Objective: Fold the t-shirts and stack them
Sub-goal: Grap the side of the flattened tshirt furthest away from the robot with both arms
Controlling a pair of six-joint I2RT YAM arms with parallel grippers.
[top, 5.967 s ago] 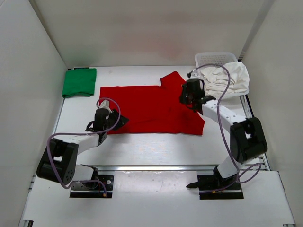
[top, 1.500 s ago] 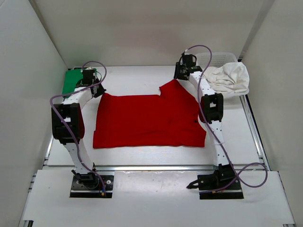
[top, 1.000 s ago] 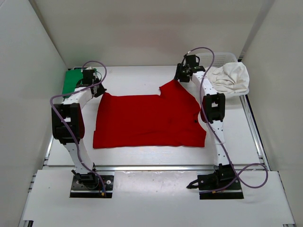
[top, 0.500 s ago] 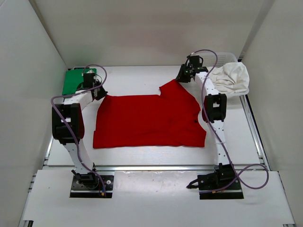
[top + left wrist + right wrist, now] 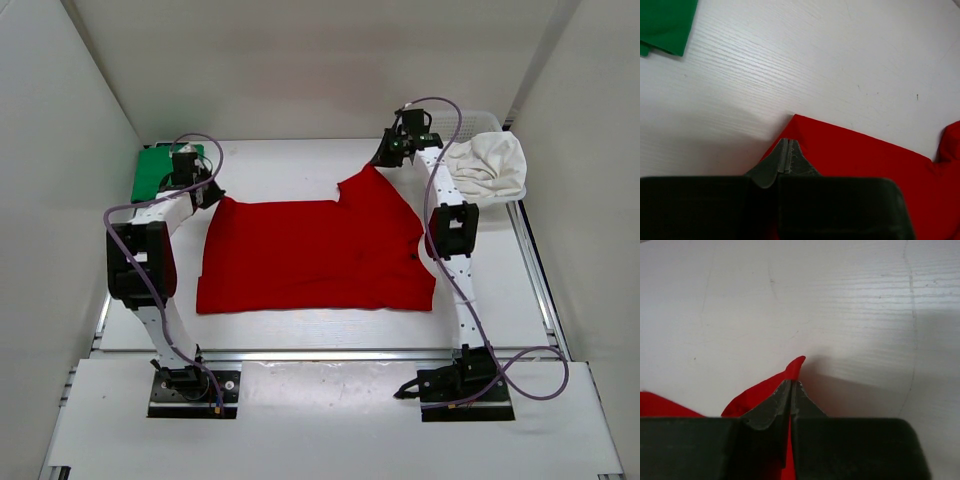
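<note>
top external view: the plain soft cloth red t-shirt [image 5: 315, 255] lies flat in the middle of the white desk [image 5: 300, 330], its long axis running left to right. the left claw [image 5: 205, 196] sits at its far left corner and the right claw [image 5: 386, 160] at its far right sleeve tip. each arm is nearer its own corner, and the bulk of the cloth lies toward the arm bases, so i judge the fold would bring the far edge nearward. the folded green t-shirt [image 5: 158, 170] lies just beyond the left claw. the crumpled white t-shirt [image 5: 485, 165] rests in the white plastic mesh basket [image 5: 455, 120].

left wrist view: this shows what the top view hides. the left claw [image 5: 787, 155] is pressed together on the red corner.

right wrist view: the right claw [image 5: 791, 392] is pinched on red cloth, with a tip poking just past it.
</note>
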